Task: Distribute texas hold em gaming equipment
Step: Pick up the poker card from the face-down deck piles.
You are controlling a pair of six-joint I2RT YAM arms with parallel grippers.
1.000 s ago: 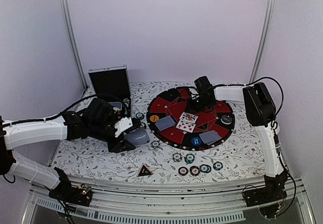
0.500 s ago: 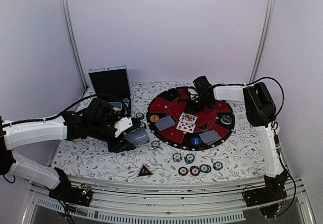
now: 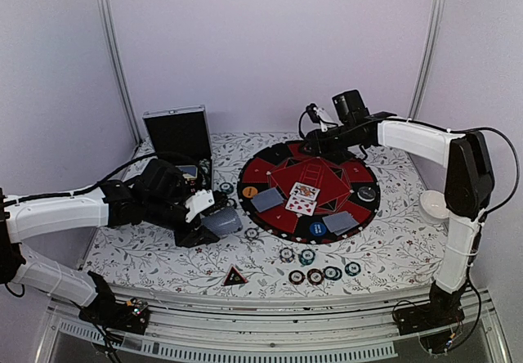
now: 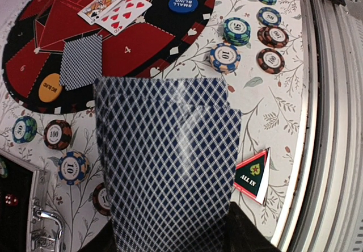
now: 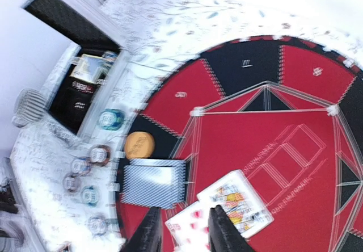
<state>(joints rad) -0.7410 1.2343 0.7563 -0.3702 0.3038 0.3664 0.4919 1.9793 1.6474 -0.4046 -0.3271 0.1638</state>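
Observation:
My left gripper [image 3: 211, 224] is shut on a stack of blue-diamond-backed playing cards [image 4: 167, 167], held low over the table left of the mat; the cards hide its jaws. My right gripper [image 3: 315, 140] hovers over the far part of the round mat [image 3: 327, 175], its fingers [image 5: 221, 229] apart with nothing between them. Two face-up cards [image 3: 303, 198] lie mid-mat, with face-down cards [image 3: 266, 200] beside them. Orange [image 3: 249, 191], blue [image 3: 318, 229] and black [image 3: 367, 193] buttons sit on the rim. Chips [image 3: 315, 276] and the triangle [image 3: 235, 276] lie near the front.
An open black case [image 3: 176, 134] stands at the back left, more chips [image 3: 225, 188] beside it. A white dish [image 3: 433, 205] sits at the right edge. The metal rail [image 3: 270, 310] runs along the front.
The right gripper has lifted off the mat's far side and swung up and back, its fingers parting. The left arm and its cards have stayed put.

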